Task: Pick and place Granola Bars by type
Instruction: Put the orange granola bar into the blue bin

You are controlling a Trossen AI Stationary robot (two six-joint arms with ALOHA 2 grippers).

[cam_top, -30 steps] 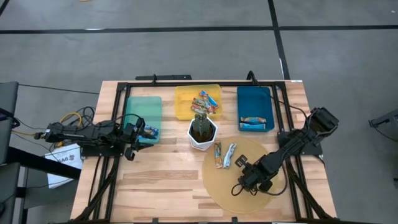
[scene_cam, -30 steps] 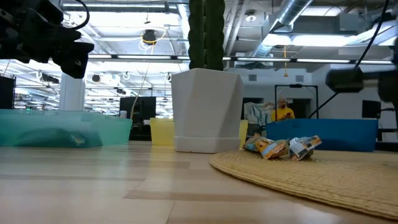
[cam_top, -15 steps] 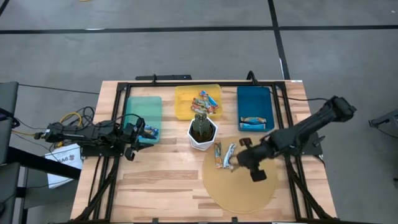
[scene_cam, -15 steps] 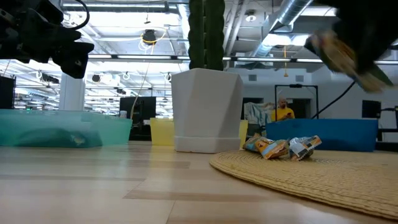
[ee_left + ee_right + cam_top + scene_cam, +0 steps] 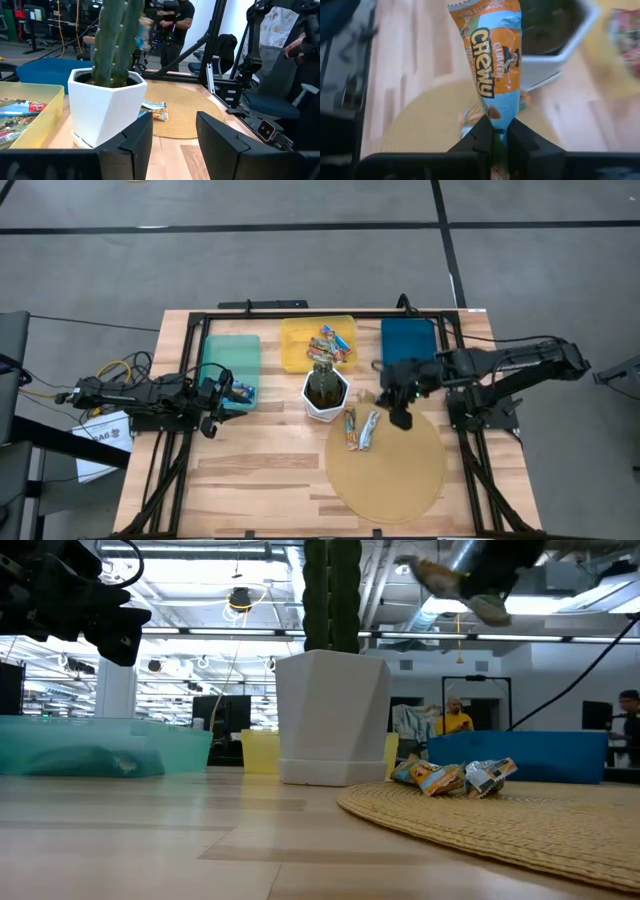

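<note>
In the right wrist view, the right gripper (image 5: 492,137) has its two dark fingers (image 5: 475,140) pinched together on the lower end of a granola bar (image 5: 489,55). The orange and blue wrapper stands out ahead of the fingertips, and its far end points toward the white pot (image 5: 555,60). In the high view this gripper (image 5: 400,402) is in the air above the far edge of the round woven mat (image 5: 385,475), at the near rim of the blue bin (image 5: 408,338).

Two more bars (image 5: 360,430) lie side by side on the far part of the mat, just beside the white pot with its cactus (image 5: 324,390). From table height they show as a small crumpled heap (image 5: 455,777) on the mat's edge, with the held bar (image 5: 440,578) high above them.

On the left side of the table, the left gripper (image 5: 222,396) waits at the near right corner of the teal bin (image 5: 228,355), its fingers (image 5: 132,145) set partly apart with nothing between them. A bar (image 5: 243,391) lies in that corner of the teal bin, close by the fingertips.

Farther back, the yellow bin (image 5: 300,340) holds several bars (image 5: 333,343) in its right half.

In the room behind the table, a person (image 5: 175,30) stands.
</note>
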